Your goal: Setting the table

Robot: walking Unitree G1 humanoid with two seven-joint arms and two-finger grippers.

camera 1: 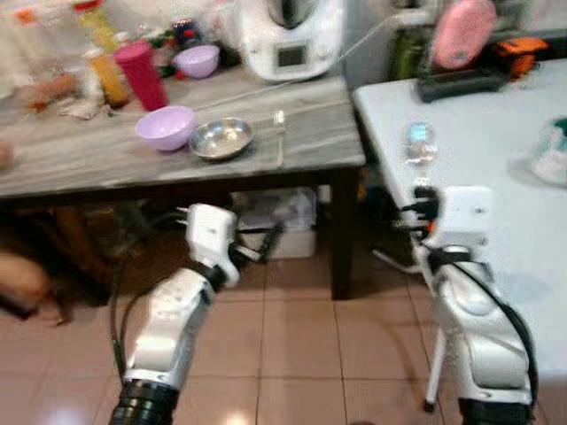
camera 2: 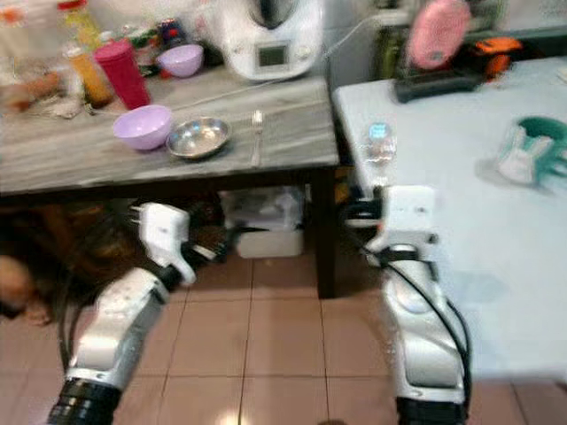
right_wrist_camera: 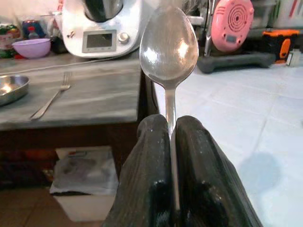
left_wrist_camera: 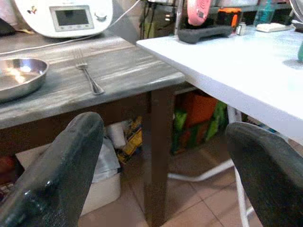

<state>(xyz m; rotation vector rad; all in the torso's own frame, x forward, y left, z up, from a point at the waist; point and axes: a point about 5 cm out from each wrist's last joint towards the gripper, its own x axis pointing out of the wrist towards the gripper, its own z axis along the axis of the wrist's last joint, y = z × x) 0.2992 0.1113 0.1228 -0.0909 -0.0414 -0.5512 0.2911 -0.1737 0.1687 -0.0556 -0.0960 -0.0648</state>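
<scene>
My right gripper [right_wrist_camera: 169,124] is shut on the handle of a metal spoon [right_wrist_camera: 169,45], holding it upright with the bowl up. It stands at the near left edge of the white table [camera 1: 496,133], and the spoon [camera 1: 419,143] rises above it. My left gripper [left_wrist_camera: 165,156] is open and empty, held in front of the grey wooden table [camera 1: 89,159], a little above its top. On that table lie a fork [camera 1: 279,135], a steel bowl [camera 1: 221,137] and a purple bowl [camera 1: 166,127].
A white kitchen machine [camera 1: 288,35], a red cup [camera 1: 142,75], a second purple bowl [camera 1: 197,60] and bottles crowd the grey table's back. A pink device [camera 1: 462,31] and a teal object [camera 1: 554,150] sit on the white table. A box [camera 1: 275,221] lies underneath. Part of a person [camera 1: 22,279] is low on the left.
</scene>
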